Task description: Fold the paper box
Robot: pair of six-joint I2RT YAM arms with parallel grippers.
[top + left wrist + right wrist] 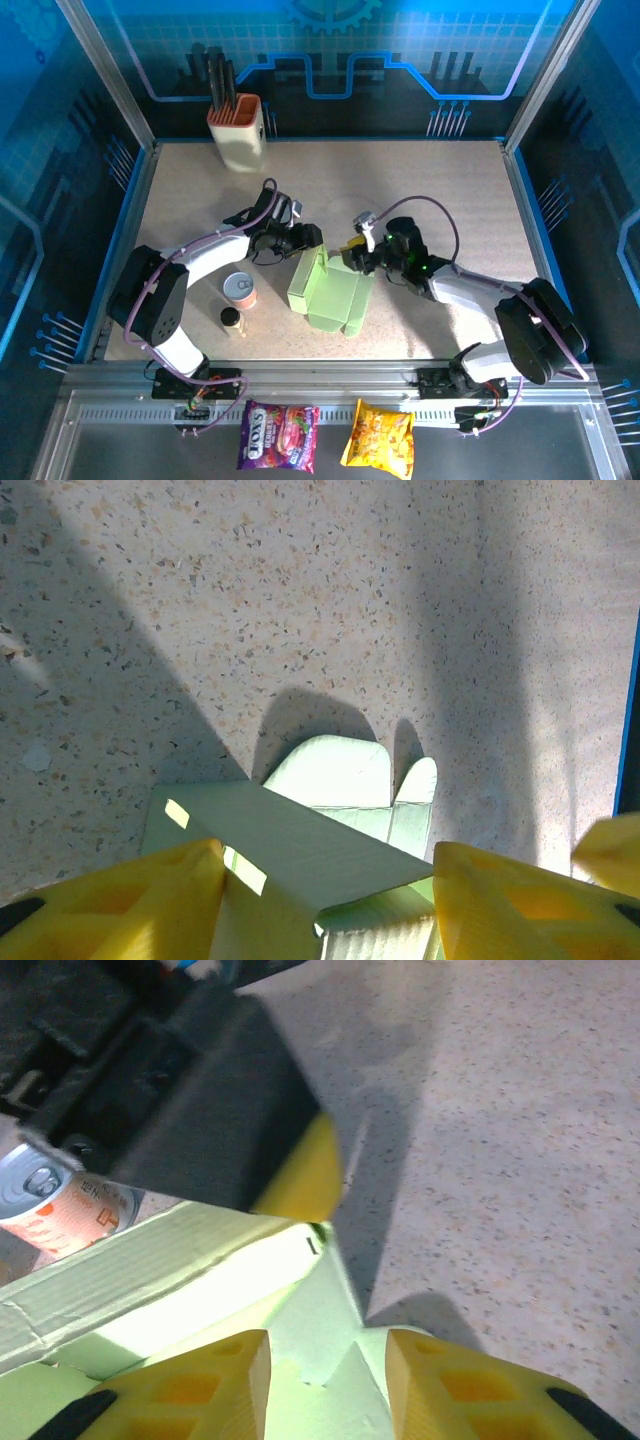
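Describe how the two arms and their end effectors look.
The left arm and right arm have white links between bulky black joints, and a lilac cable trails along each. A green light glows on the right arm. The left end effector and right end effector carry yellow fingers with moulded recesses.

- Left arm (205, 255) is bent at the elbow; left gripper (330, 865) points down, jaws spread wide.
- Right arm (460, 285) lies low; right gripper (327, 1350) jaws are narrowly parted.
- Left gripper sits just ahead of the right fingertips.
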